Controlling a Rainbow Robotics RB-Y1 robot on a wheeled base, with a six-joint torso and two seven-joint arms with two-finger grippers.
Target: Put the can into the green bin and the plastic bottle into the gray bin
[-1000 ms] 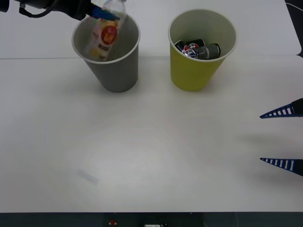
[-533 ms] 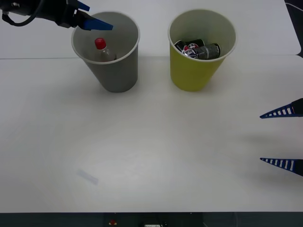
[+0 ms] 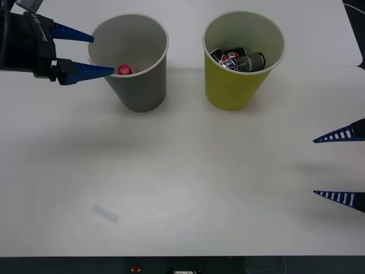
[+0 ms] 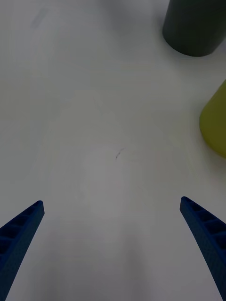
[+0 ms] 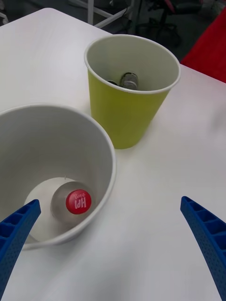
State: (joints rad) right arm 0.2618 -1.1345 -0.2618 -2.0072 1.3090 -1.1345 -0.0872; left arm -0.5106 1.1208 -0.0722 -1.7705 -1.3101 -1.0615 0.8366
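White table (image 3: 182, 171), plastic bottle (image 5: 76, 203) inside gray bin (image 3: 140, 85)

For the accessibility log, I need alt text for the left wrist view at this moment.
Seen from above, the plastic bottle stands upright, red cap up, inside the gray bin, with the open left gripper above that bin's near rim. Beside it on the white table stands the green bin with the cans inside.

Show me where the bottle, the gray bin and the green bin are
bottle (image 5: 77, 202): left wrist view, on its red cap.
gray bin (image 3: 140, 88): front view, on its outer wall.
green bin (image 3: 231, 85): front view, on its outer wall.
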